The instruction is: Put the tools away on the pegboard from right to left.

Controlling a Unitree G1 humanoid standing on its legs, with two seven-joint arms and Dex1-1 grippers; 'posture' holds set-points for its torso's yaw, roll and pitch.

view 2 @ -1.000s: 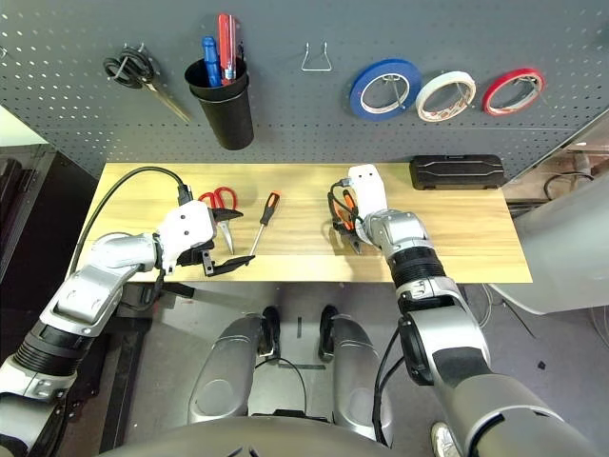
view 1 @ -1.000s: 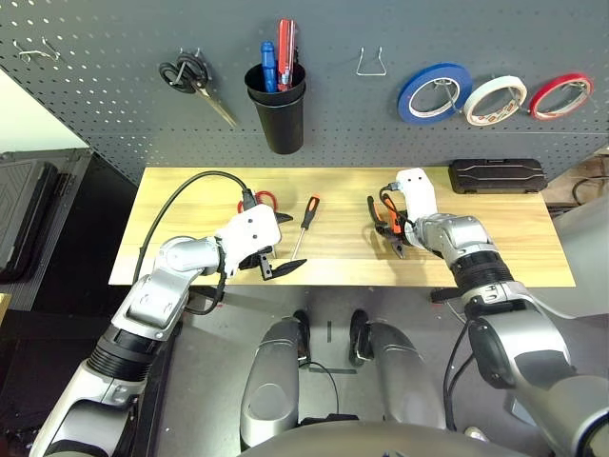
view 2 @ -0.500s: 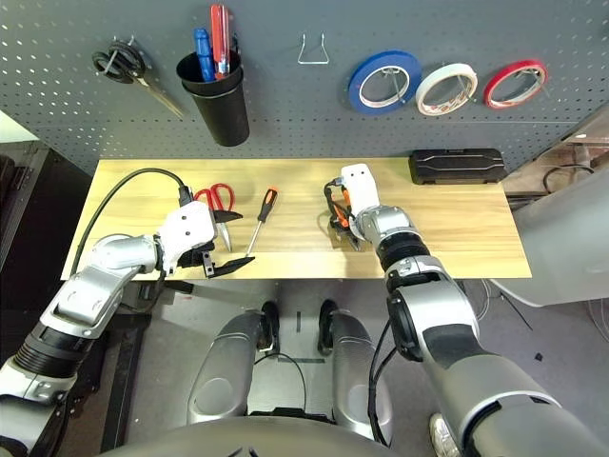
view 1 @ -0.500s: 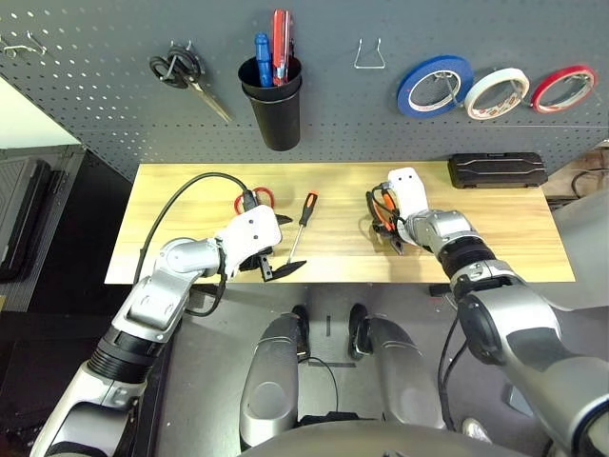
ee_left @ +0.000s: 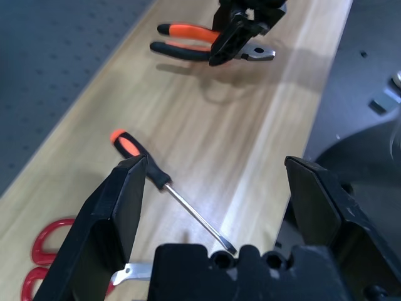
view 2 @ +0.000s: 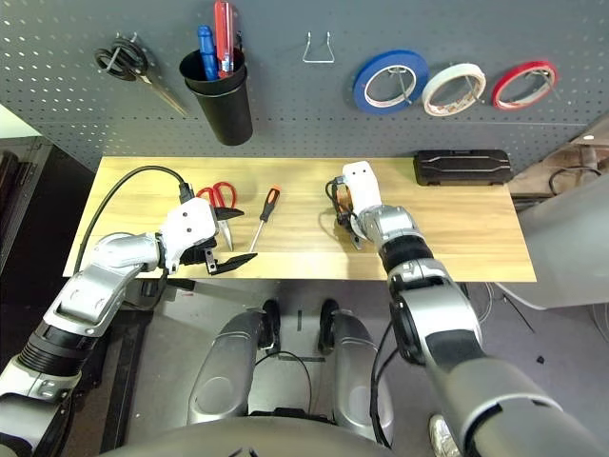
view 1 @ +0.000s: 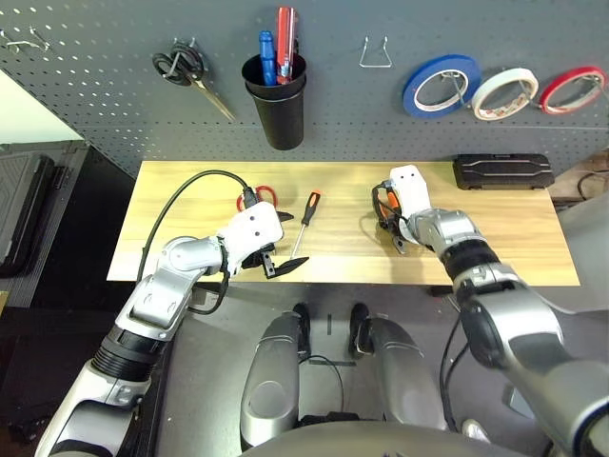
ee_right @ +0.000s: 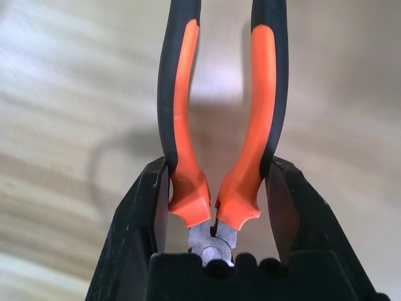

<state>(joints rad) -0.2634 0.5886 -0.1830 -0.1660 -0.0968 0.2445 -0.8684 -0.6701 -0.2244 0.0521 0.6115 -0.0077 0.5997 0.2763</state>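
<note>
Orange-and-black pliers (ee_right: 219,125) are held just above the wooden table (view 1: 514,238), right of centre. My right gripper (ee_right: 217,170) is shut on the pliers' two handles close to the pivot, and both are just clear of the wood (view 1: 396,228). A slim screwdriver (view 1: 304,217) and red-handled scissors (view 1: 255,198) lie left of centre. My left gripper (view 1: 281,243) hovers open at the table's front edge just before them, holding nothing. The white tape roll (view 1: 499,92) hangs on the pegboard (view 1: 95,105), between a blue roll and a red roll.
The pegboard also carries black-handled scissors (view 1: 190,76), a black cup (view 1: 284,109) with screwdrivers in it, a bare wire hook (view 1: 377,54), blue tape (view 1: 440,84) and red tape (view 1: 571,89). A black case (view 1: 501,173) lies at the table's back right.
The right gripper's fingers have closed in onto the pliers' handles. The left arm has kept still. The head camera has shifted a little.
</note>
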